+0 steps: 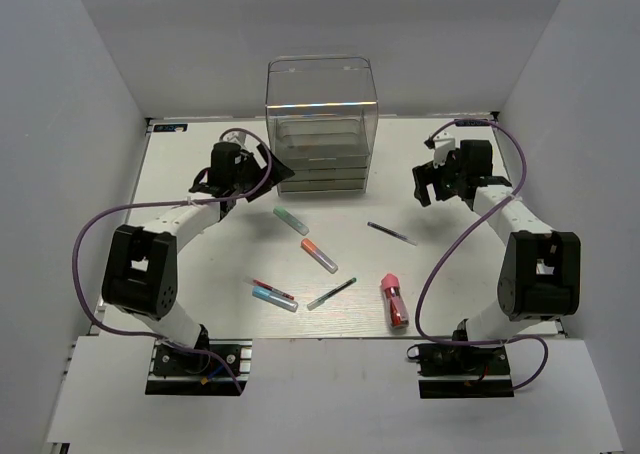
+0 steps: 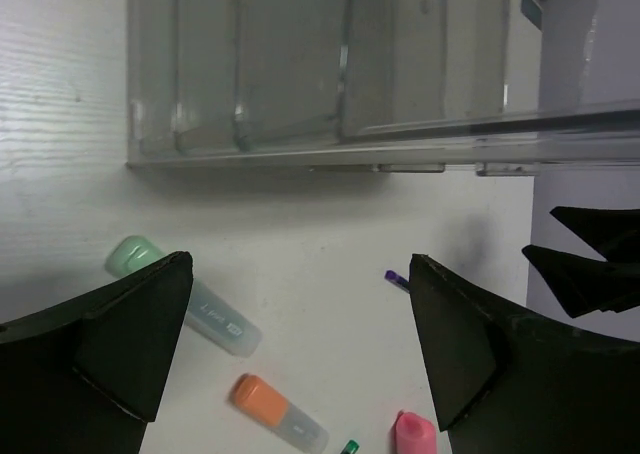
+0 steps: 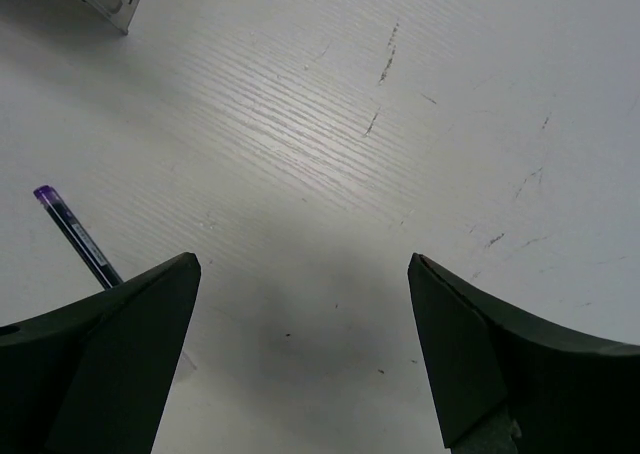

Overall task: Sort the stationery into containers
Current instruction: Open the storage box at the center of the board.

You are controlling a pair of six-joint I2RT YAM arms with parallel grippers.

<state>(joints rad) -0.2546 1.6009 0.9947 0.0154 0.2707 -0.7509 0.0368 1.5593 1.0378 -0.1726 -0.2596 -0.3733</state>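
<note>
- The box (image 1: 320,99) stands at the 12 o'clock edge of the table (image 1: 230,244). It is clear, with rounded corners and see-through drawers stacked in its lower half.
- Seven pieces of stationery lie loose on the table, all outside the box.
- The green marker (image 1: 291,220) lies near the box, at its 6 o'clock. The orange marker (image 1: 319,255) lies at the green one's 5 o'clock, close to the table's centre.
- The purple-tipped pen (image 1: 391,233) lies at 3 o'clock of those two, apart from them.
- Toward the 6 o'clock edge, the red pen (image 1: 272,288) and blue marker (image 1: 275,299) lie side by side at 7 o'clock of the centre.
- The green-tipped pen (image 1: 331,294) lies at 6 o'clock of the centre, and the pink marker (image 1: 393,300) at 5 o'clock.
- The left fingers (image 2: 130,344) are spread apart with nothing between them. They sit by the box's lower left corner, at its 8 o'clock. Their wrist view looks past them onto the drawer fronts and the green and orange markers.
- The right fingers (image 3: 110,354) are also apart and hold nothing. They sit at 4 o'clock of the box, clear of it, over bare table. The purple pen tip shows just beside one finger.
</note>
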